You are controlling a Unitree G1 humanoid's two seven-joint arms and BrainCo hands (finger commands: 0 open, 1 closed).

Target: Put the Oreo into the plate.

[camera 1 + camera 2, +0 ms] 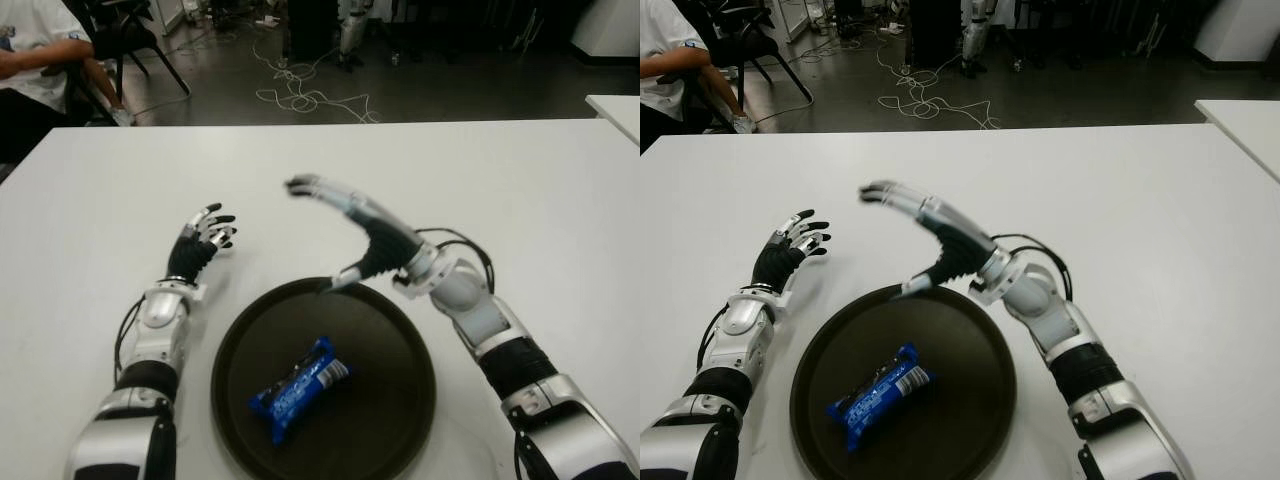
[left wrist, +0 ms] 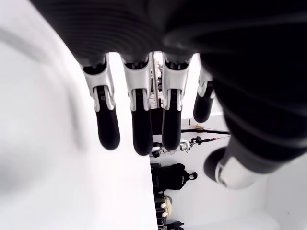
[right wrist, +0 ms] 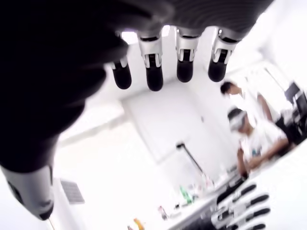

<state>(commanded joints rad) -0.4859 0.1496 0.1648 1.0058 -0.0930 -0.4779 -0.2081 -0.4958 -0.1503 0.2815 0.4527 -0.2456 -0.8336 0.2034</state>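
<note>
The right hand (image 1: 345, 225) is raised, its fingers stretched out straight and holding nothing. The left hand (image 1: 203, 241) sits lower, fingers loosely spread and empty, forearm extended forward.

Even overhead light falls on the white counter (image 1: 520, 190), leaving only faint shadows. The room past it at twelve o'clock is dim. The raised right hand (image 1: 345, 225) is motion-blurred at its fingertips. Both wrist views are overexposed, their backgrounds washed white and soft, nearby fingers (image 2: 141, 124) dark.

Glossy foil Oreo (image 1: 298, 389), matt dark plate (image 1: 400, 400), smooth table (image 1: 520, 190)
</note>
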